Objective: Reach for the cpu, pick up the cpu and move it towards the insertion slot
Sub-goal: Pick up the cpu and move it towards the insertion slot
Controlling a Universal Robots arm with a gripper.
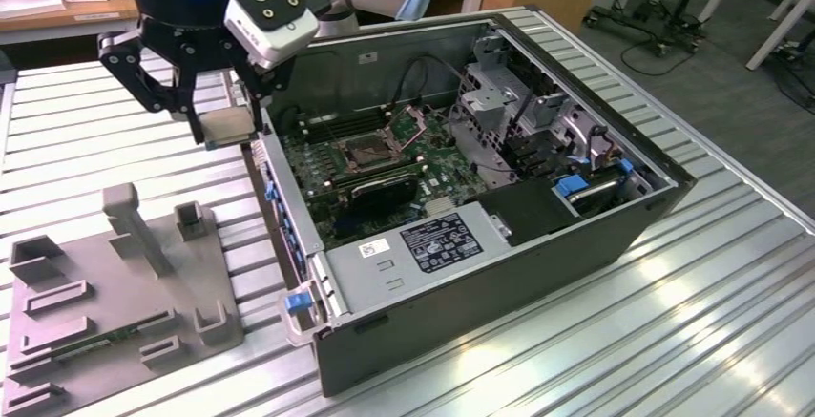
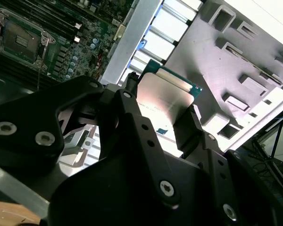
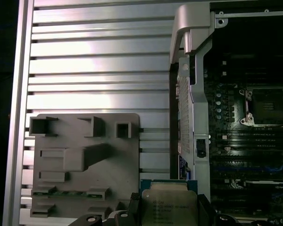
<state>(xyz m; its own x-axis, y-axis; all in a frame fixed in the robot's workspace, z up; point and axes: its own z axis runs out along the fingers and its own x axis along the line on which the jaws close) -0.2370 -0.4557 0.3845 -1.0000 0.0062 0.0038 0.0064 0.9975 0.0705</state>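
I read this as the carry step: black gripper pinching the flat silvery tan-rimmed cpu above the case edge, metal-framed dark insertion slot well apart, wanting lateral travel.

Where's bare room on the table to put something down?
Free: ribbed table on the exterior view's right of the case, and the strip beyond the tray. Crowded: inside the case, and its edge where the gripper holds the cpu.

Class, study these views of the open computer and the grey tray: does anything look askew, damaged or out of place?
Nothing stands out. The gripper holds the cpu squarely above the computer case's edge, the socket sits open, and the grey tray lies flat.
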